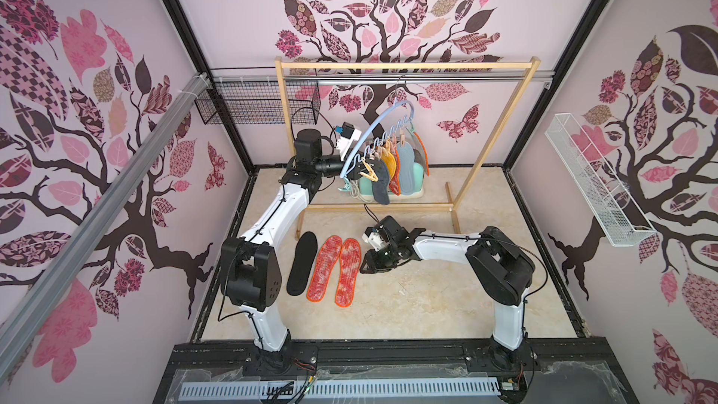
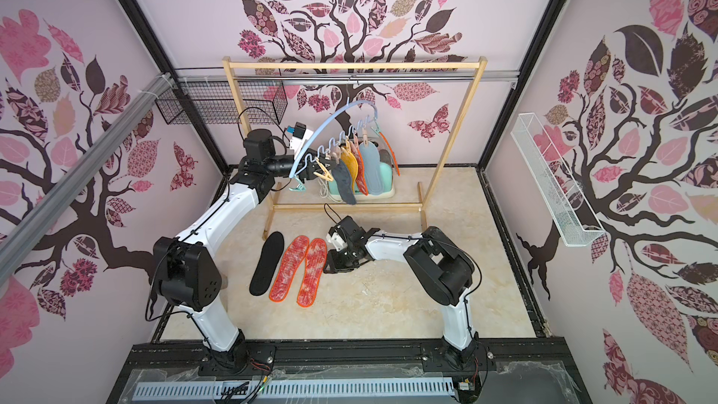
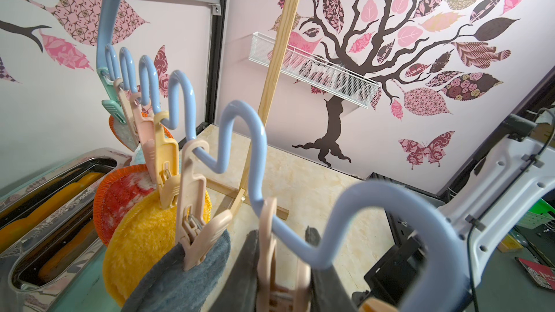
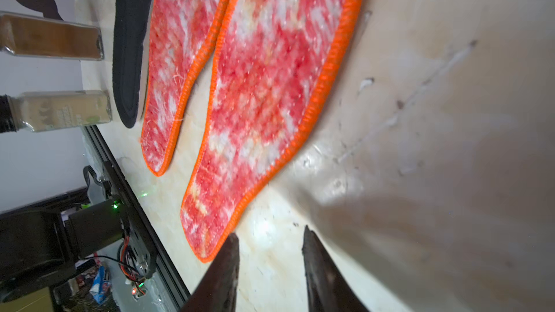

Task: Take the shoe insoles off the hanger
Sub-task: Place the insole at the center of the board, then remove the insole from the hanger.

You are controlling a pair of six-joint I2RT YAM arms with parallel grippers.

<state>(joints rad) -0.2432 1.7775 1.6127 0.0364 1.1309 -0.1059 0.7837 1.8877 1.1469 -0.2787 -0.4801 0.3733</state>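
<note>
1. The pale blue hanger [image 3: 243,109] hangs from the far wooden garment rack [image 1: 404,66], with the dark grey insole [image 1: 381,188], mustard yellow insole [image 1: 388,160] and pale blue-grey insole [image 1: 406,169] clipped on.
2. The left gripper [image 3: 282,250] is clamped on a beige clothespin [image 3: 267,226] at the hanger's left end.
3. The black insole [image 1: 302,264] and two red-white insoles [image 1: 324,268] lie on the near tabletop [image 1: 427,297].
4. The right gripper [image 4: 270,265] sits just right of them, jaws apart, empty.

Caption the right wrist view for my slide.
Right gripper, fingers apart and empty, beside a red-white mottled orange-edged insole, its twin and a flat black insole on the beige marble-patterned tabletop.
</note>
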